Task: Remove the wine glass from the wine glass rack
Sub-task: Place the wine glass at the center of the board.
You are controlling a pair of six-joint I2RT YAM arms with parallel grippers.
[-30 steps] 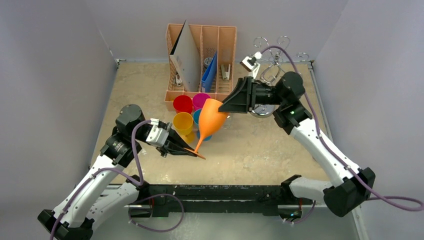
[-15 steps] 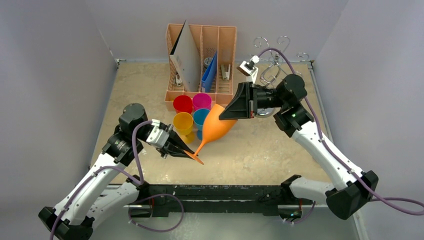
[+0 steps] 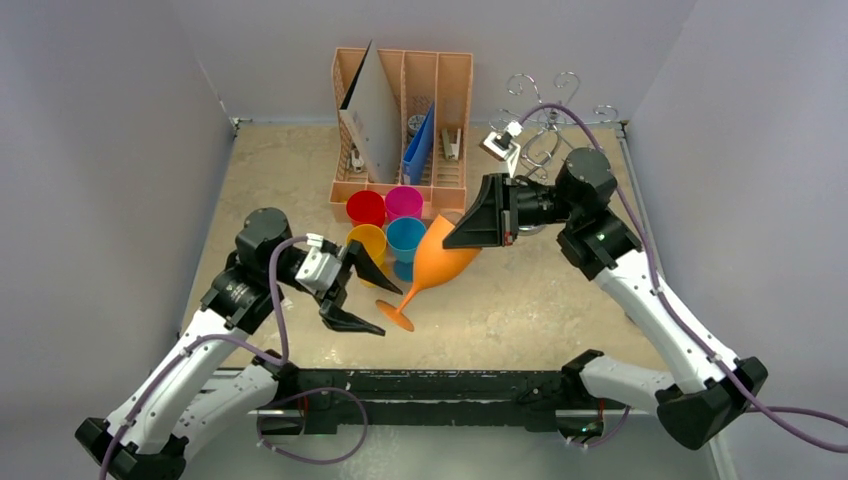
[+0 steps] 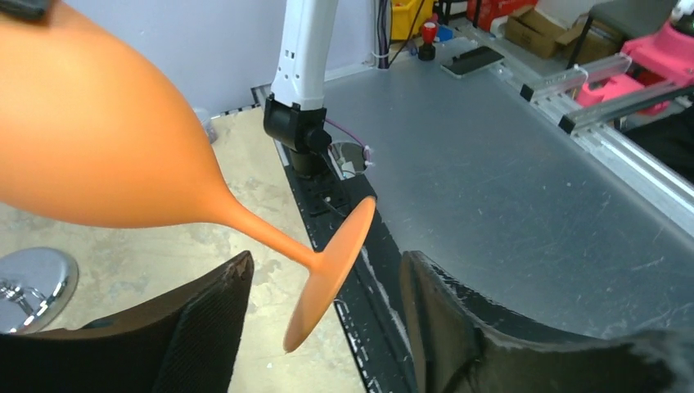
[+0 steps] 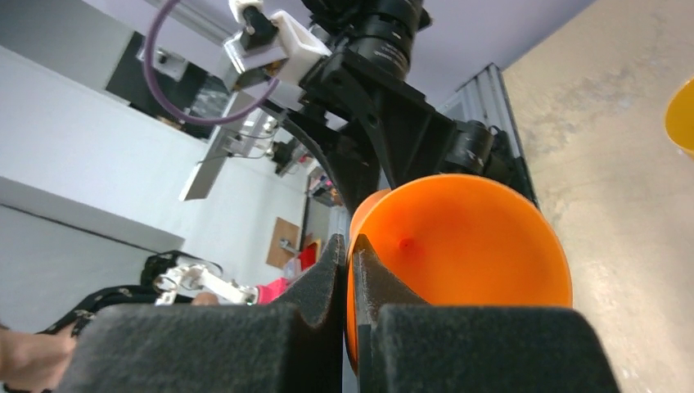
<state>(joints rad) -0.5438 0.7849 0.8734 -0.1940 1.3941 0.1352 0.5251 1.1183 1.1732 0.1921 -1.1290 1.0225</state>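
The orange wine glass (image 3: 440, 262) hangs tilted over the table, clear of the rack, with its bowl up to the right and its foot (image 3: 397, 320) low at the left. My right gripper (image 3: 462, 236) is shut on the bowl's rim, one finger inside and one outside, as the right wrist view shows (image 5: 348, 246). My left gripper (image 3: 385, 308) stands open around the foot (image 4: 327, 278), its fingers (image 4: 205, 327) apart from it on both sides. The silver wire wine glass rack (image 3: 545, 108) stands at the back right behind the right arm; its shiny disc base (image 4: 33, 278) shows in the left wrist view.
A peach slotted organiser (image 3: 405, 90) with papers stands at the back centre. Red (image 3: 366, 207), pink (image 3: 404, 200), yellow (image 3: 366, 243) and blue (image 3: 406, 236) cups cluster in front of it, just left of the glass bowl. The black base rail (image 3: 450, 385) runs along the near edge.
My right gripper closed on the bowl's rim, then my left gripper opened and let go of the foot. The glass's bowl moved right and toward the near edge.
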